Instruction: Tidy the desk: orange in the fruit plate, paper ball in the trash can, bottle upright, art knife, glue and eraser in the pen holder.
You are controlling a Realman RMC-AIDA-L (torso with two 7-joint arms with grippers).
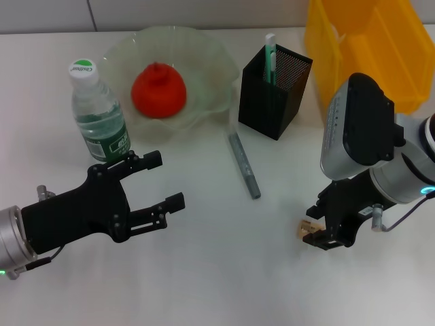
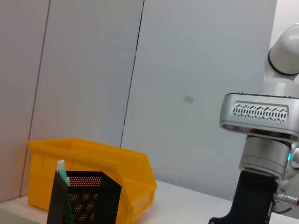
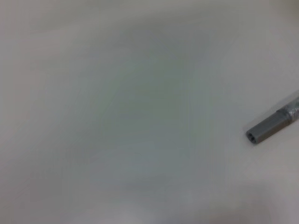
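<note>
The orange point(image 1: 158, 90) lies in the glass fruit plate point(image 1: 217, 61). Beside the plate the bottle point(image 1: 98, 112) stands upright. A black mesh pen holder point(image 1: 274, 90) point(image 2: 84, 200) holds a green-and-white glue stick point(image 1: 270, 58) point(image 2: 61, 170). On the table lies the grey art knife point(image 1: 245, 165), and its end point(image 3: 271, 126) also shows in the right wrist view. My left gripper point(image 1: 163, 182) hovers open and empty below the bottle. Low over the table, my right gripper point(image 1: 319, 234) has a small tan eraser point(image 1: 307, 229) at its tip. The paper ball is out of view.
A yellow bin point(image 1: 370, 47) point(image 2: 88, 172) stands at the back right behind the pen holder. The right arm's grey housing point(image 1: 357, 125) point(image 2: 261, 121) rises above its gripper.
</note>
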